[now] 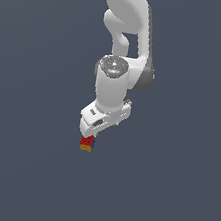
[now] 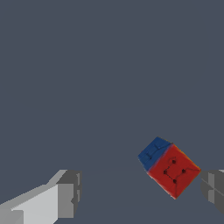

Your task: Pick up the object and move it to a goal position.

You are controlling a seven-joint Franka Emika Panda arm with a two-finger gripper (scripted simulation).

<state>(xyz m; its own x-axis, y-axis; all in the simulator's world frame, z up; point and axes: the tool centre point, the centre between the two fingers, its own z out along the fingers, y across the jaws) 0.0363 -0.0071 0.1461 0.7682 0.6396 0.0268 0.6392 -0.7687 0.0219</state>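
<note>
Cube (image 2: 169, 168) on plain grey floor (image 2: 87, 78)

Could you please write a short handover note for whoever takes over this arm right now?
Hand: open, fingers spread, holding nothing.
Cube: lies between the fingers, nearer one of them, turned at an angle to them, red dotted face toward the wrist camera. In the exterior view it shows just below the hand.
Done: hand brought over the cube.
Left: close on it, lift, carry to the goal; no goal marker is visible.
</note>
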